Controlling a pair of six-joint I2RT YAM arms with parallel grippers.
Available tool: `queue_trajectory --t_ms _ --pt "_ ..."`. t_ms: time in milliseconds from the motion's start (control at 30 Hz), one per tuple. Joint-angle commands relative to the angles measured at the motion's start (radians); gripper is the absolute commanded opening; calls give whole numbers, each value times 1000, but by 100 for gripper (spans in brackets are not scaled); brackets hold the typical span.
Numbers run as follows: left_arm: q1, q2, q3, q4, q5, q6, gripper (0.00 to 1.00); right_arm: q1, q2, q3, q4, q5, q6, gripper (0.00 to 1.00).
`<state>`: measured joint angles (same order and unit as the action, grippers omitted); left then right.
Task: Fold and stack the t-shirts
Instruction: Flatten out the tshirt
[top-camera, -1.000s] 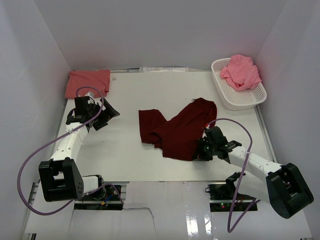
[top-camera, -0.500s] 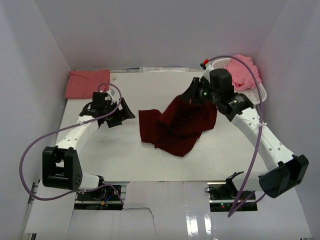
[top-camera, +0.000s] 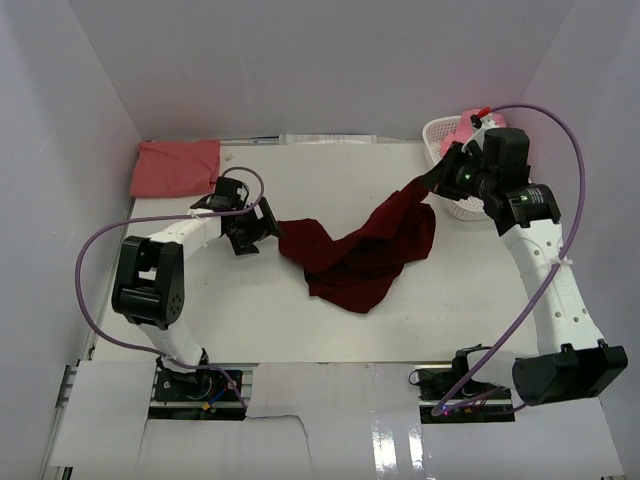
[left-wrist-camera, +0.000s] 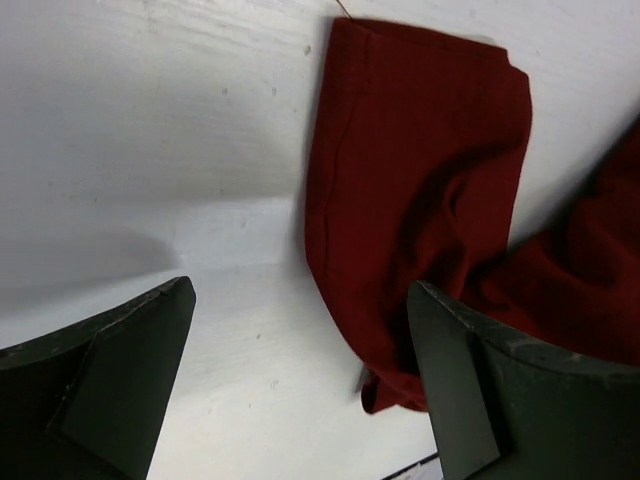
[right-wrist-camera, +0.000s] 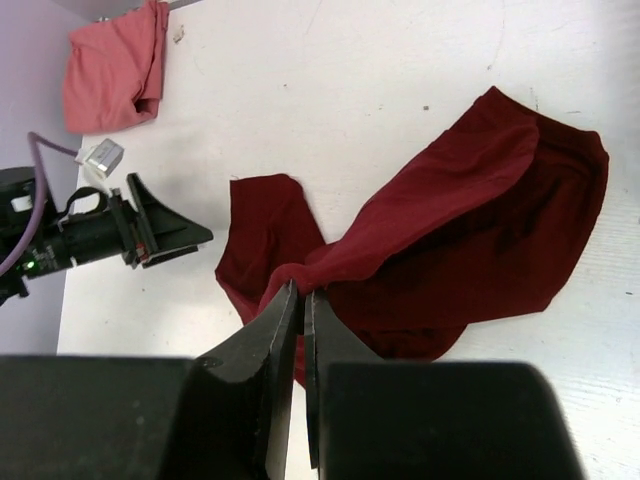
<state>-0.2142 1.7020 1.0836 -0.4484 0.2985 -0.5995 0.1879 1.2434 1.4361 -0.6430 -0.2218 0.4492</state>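
From above, the dark maroon t-shirt (top-camera: 360, 258) lies crumpled near the middle of the white counter (top-camera: 330, 180). One edge is drawn up and to the right in a taut ridge. That ridge ends at the right pincer (top-camera: 437, 183), which is raised above the counter just beside the white basket (top-camera: 458, 208). A flat flap of the shirt spreads at its left end. The left pincer (top-camera: 262, 230) sits low just left of that flap, released and holding nothing. A salmon t-shirt (top-camera: 177, 167) lies folded in the far left corner, well apart from the maroon one. A bit of the lighter pink t-shirt (top-camera: 463, 128) shows in the basket behind the right arm. Plain pale walls close the counter in on three sides.

In the left wrist view, the dark fingers (left-wrist-camera: 110, 370) stand wide apart with bare counter between them. The maroon flap fills the upper right, a stitched seam running down its left edge. Its lower corner is just beside the right-hand finger. The counter is white with a few small specks and a soft shadow.

In the right wrist view, the fingertips (right-wrist-camera: 278, 335) are clenched on a pinch of maroon cloth. From there the shirt fans out down to the counter in long folds. The salmon t-shirt lies at the top left corner.
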Motion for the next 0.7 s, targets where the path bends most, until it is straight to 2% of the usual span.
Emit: queue_trajectory --t_ms 0,167,300,600,667 --pt "-19 60 42 69 -24 -62 98 -8 -44 -8 -1 -34 -41 8" --pt "-22 180 137 88 -29 -91 93 -10 -59 -31 0 -48 -52 8" --pt "-34 232 216 80 -58 -103 93 -11 -65 -40 -1 -57 -58 8" --pt "-62 311 329 25 -145 -86 64 -11 -76 -52 0 -65 -67 8" --pt "-71 317 331 25 -182 -82 63 -13 -81 -52 0 -68 -69 8"
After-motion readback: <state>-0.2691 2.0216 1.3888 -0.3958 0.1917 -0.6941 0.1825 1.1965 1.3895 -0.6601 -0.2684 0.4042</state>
